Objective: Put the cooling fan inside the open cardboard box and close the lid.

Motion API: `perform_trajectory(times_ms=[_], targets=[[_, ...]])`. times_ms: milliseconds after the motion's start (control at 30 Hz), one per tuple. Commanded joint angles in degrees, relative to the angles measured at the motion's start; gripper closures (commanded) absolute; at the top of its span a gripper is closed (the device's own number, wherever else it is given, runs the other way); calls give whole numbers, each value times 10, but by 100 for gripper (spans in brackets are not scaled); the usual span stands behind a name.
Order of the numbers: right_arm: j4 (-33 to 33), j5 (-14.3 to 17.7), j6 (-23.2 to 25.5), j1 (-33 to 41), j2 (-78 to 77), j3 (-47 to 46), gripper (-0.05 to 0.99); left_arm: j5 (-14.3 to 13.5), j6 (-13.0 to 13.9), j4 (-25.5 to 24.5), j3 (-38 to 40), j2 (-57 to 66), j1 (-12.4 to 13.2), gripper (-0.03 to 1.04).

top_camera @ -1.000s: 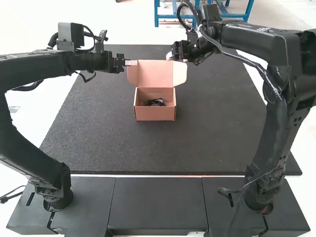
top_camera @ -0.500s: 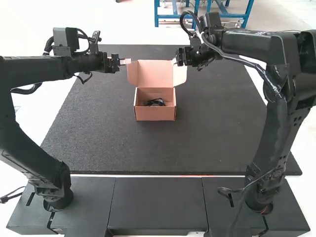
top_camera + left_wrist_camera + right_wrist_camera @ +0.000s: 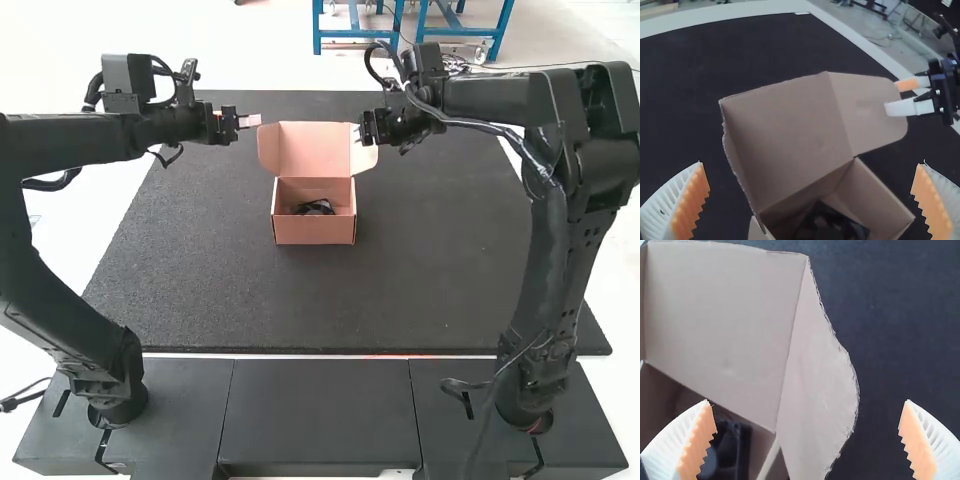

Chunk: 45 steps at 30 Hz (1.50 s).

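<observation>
The cooling fan seemingly lies in the cardboard box mid-mat. The lid stands at the box's far side, between the left gripper and right gripper.

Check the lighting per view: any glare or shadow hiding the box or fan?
High view: even light, no glare on the mat; the box interior is shaded, the fan just a dark shape. Left wrist view: lid evenly lit, interior dark. Right wrist view: likewise, fan in shadow.

Left tool, right tool spread wide
</observation>
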Motion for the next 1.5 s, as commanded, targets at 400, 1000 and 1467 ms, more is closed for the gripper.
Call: perform_trajectory(times_ms=[400,1000,1467], targets=[[53,4,-3,-7,28,5,14,16,-1,12,7,-3,14,6],[69,5,-5,-12,41,17,26,20,-2,19,9,-1,15,6],[59,5,-4,-12,41,37,71,22,-3,13,9,-2,15,6]])
